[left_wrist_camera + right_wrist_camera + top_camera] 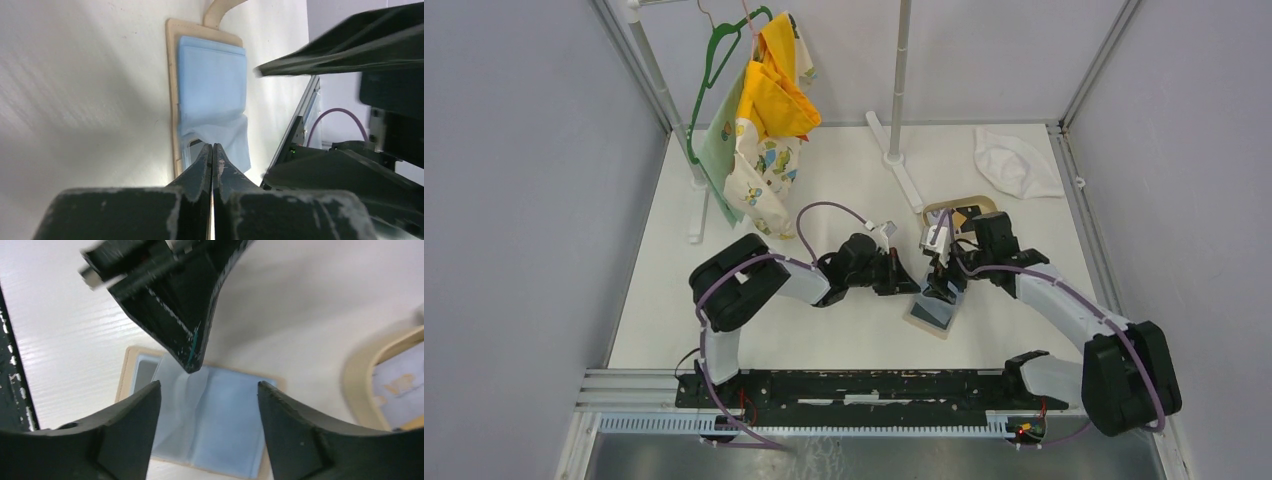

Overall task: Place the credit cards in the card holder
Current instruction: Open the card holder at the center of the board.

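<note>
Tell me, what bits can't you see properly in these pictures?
Top view: the right gripper covers part of the card holder; the credit cards in the tray are too small to count.
Left wrist view: the shut left gripper hides whether it pinches anything.
Right wrist view: the tray is cut off by the edge; its card is blurred, unreadable.

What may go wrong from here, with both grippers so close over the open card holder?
The left gripper is shut at the creased blue inside of the card holder; any pull might drag the holder.
The open right gripper hangs just beside it; the two might collide.
</note>
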Controlling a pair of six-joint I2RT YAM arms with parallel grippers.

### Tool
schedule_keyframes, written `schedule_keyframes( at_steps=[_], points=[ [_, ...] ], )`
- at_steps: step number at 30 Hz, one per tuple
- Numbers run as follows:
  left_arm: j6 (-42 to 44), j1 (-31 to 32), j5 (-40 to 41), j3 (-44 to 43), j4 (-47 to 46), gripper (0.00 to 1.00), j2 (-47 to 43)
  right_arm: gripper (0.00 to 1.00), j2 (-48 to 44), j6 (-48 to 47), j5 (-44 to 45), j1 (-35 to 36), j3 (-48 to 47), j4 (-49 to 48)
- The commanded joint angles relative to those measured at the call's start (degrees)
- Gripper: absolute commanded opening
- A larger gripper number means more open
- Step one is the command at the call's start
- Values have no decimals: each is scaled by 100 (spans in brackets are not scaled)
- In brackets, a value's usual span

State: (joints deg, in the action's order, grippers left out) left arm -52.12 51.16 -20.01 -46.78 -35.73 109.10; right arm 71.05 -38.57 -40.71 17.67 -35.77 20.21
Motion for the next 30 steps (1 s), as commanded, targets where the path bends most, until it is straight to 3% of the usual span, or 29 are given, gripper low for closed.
schedule_keyframes(
  at_steps=[1,9,19,30],
  points=[
    [-1072,-51,-373,-223,-912,2,374,82,-649,-473,-139,27,101,-354],
    [-1858,-157,-413,-259,-1751,3,779,98,-815,-887,1095,810,144,-327],
    [-2604,-221,-575,-352,-2674,11,1251,98,-502,-898,2411,1379,105,-392],
    [-2794,-226,-477,-573,-2698,23,1410,98,-407,-778,3646,1755,71,-494]
  ],
)
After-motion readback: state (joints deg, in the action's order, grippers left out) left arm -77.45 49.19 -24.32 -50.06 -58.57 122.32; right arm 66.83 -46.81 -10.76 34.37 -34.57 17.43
